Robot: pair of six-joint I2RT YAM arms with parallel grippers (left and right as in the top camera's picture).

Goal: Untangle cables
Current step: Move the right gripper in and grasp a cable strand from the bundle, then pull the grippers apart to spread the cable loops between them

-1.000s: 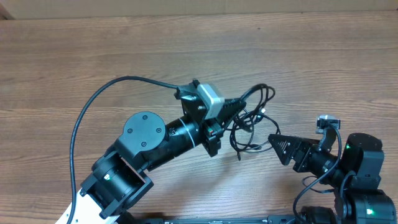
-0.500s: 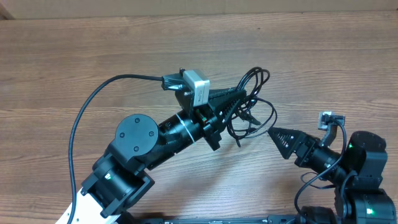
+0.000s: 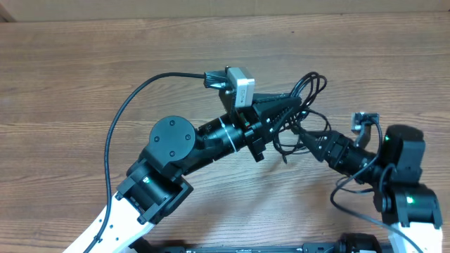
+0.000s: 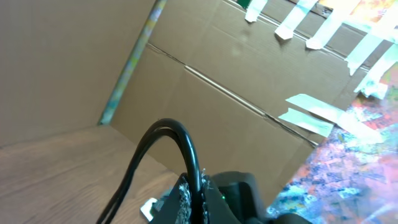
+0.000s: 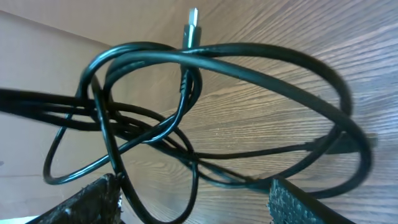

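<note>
Change: the left gripper (image 3: 285, 109) has swung to the right, carrying the cables (image 3: 309, 88) with it, and the right gripper (image 3: 304, 137) has come in close from the right.
Cables: thin black loops bunched at the left gripper's tip and fanning out beyond it. One silver plug (image 5: 192, 22) juts from the tangle.
Left gripper: clamped tight on the strands.
Right gripper: jaws part open and gripping nothing, just beside the left gripper's tip. Loops cross ahead of its gap.
Counter (image 3: 105, 70): wood grain, under the left gripper.
</note>
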